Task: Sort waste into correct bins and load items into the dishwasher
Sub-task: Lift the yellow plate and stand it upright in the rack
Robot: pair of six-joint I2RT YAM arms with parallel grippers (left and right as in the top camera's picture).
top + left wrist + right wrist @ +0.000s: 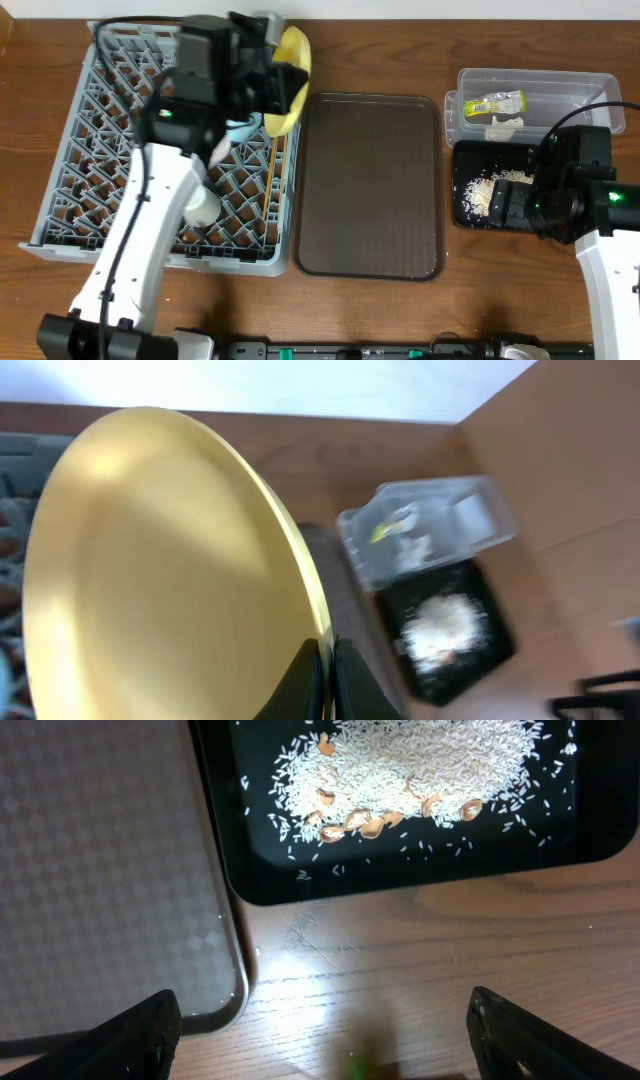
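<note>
Loading step: yellow plate (pixel 291 70) held on edge at the dish rack (pixel 80 190)
The left gripper (pixel 325 682) pinches the plate's rim above the rack's far right corner; next it likely needs lowering upright between pegs. The right gripper (pixel 320 1030) hangs spread over the desk (pixel 420 970) beside the black tray (pixel 400 886) of crumbs (pixel 430 760). The left arm (pixel 150 230) hides much of the rack.

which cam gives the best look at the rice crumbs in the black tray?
Right wrist: the rice crumbs fill the frame's top, single grains and tan shell-like bits sharp against the black tray. Overhead shows only a small pale patch; left wrist shows a blurred white smear.
</note>
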